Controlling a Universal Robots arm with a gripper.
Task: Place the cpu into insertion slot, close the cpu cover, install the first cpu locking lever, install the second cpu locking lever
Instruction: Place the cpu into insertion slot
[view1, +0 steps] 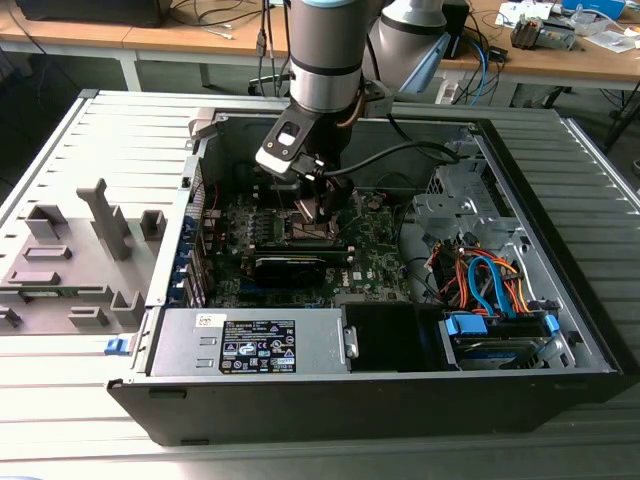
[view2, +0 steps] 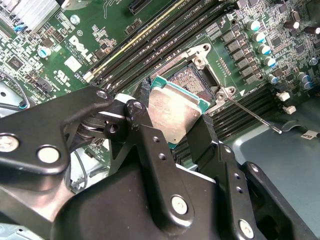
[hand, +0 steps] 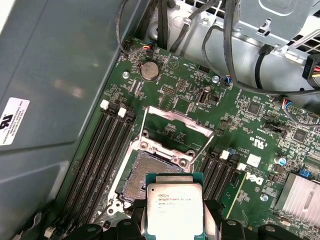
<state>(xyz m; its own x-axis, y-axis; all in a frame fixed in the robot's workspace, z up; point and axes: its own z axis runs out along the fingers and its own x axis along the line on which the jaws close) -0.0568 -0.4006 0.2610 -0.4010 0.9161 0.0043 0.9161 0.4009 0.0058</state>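
Squarely gripped, the cpu hangs at the slot's edge

The computer case (view1: 420, 395) lies open on its side, so the whole interior faces up for work from above. The arm (view1: 325, 60) reaches straight down into it, near the middle of the green motherboard (view1: 375, 245), with the gripper (view1: 322, 212) low over the board. That vertical approach suits a part that has to go down flat.

In the second wrist view the black fingers (view2: 145, 127) are closed partway onto the cpu (view2: 172, 115) and pinch it by two opposite edges. Its dull metal top faces the camera, and the fingers keep off both faces. I judge the edge hold is chosen so that the underside contacts go untouched and the cpu can settle level.

In the first wrist view the insertion slot (hand: 149, 175) lies bare, flanked by long black memory slots (hand: 102, 150). The cpu overlaps the slot's rim on the gripper's side but is not seated; it sits offset from the dark centre. How high above the slot it hangs I cannot tell.

The cpu cover (hand: 175, 117) stands swung up on the side of the slot away from the gripper, out of the cpu's path. A thin locking lever (view2: 252, 114) sticks out free beside the slot, so nothing is clamped yet.
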